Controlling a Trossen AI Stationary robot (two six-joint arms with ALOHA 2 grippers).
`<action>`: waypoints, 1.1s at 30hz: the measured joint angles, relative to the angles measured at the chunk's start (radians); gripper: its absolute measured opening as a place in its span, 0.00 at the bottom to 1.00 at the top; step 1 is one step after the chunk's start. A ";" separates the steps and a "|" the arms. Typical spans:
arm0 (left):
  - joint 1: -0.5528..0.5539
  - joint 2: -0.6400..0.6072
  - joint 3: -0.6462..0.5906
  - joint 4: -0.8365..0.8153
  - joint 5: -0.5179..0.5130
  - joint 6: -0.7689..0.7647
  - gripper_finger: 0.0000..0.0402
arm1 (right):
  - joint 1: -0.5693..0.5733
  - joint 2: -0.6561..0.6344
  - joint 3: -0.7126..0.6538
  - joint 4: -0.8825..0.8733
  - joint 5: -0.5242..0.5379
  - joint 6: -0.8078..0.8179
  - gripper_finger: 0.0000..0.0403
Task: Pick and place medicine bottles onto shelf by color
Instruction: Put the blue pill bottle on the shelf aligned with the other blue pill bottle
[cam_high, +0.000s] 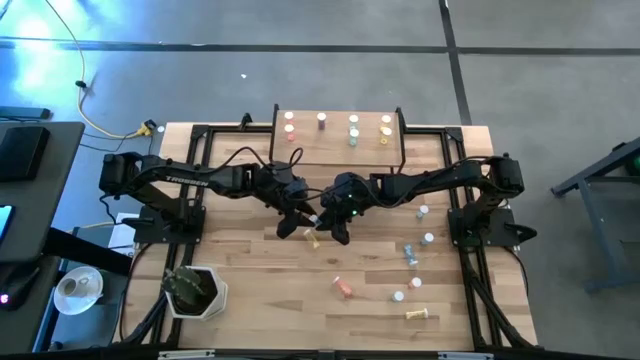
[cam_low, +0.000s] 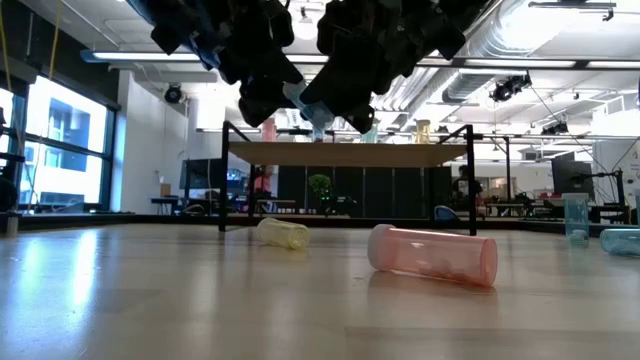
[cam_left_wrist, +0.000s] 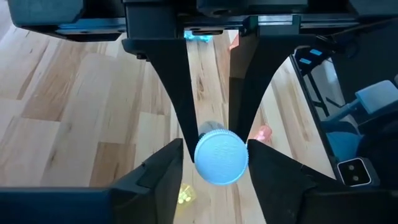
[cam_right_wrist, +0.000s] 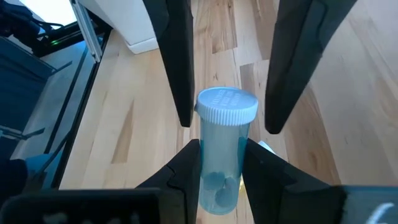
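A clear blue medicine bottle (cam_right_wrist: 221, 155) with a white cap (cam_right_wrist: 227, 106) is held in the air over the table's middle, between my two grippers. My right gripper (cam_right_wrist: 221, 149) is shut on its body. My left gripper (cam_left_wrist: 217, 146) faces it from the left. It is open, with one finger on each side of the cap (cam_left_wrist: 221, 157), close to it; a thin gap shows in the right wrist view. Both grippers meet in the high view (cam_high: 315, 220). The shelf (cam_high: 340, 150) stands at the far edge with several bottles (cam_high: 353, 128) upright on it. My right gripper pinches the bottle's body (cam_right_wrist: 219, 171) between its two fingers, on the half away from the cap. The fingers lie along the bottle, coming from the table's right. The bottle is lifted clear, and its cap end sticks out past the fingertips toward my left gripper.
A yellow bottle (cam_low: 283, 233) lies on its side below the grippers, and a pink one (cam_low: 432, 255) lies nearer. Several more bottles (cam_high: 410, 250) are scattered on the table's right half. A potted plant (cam_high: 192, 290) stands at the near left.
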 joint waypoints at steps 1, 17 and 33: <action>0.000 0.000 0.000 0.000 0.001 0.000 0.39 | 0.000 0.000 0.000 0.000 0.000 0.000 0.22; 0.000 0.000 0.000 0.000 0.007 0.002 0.29 | -0.010 0.000 0.000 0.006 0.004 0.000 0.22; 0.000 0.000 0.000 0.003 0.006 0.002 0.28 | -0.016 0.000 0.000 0.023 0.048 -0.016 0.43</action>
